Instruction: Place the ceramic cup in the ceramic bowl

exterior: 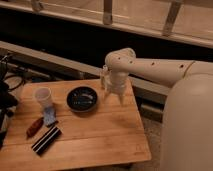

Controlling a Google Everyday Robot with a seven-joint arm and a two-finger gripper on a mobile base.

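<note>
The ceramic cup (42, 96), small, white and handleless, stands upright on the left part of the wooden table (100, 135). The ceramic bowl (82, 98), round, shallow and dark with faint pale marks inside, sits just right of the cup, apart from it. My gripper (114, 97) hangs down from the white arm at the table's back right, just right of the bowl and above the tabletop. It is open and empty.
A slim pale part is mounted on my wrist beside the gripper. In front of the cup lie a bluish packet (49, 116), a red-brown object (34, 126) and a dark striped bar (46, 140). Cables lie at far left.
</note>
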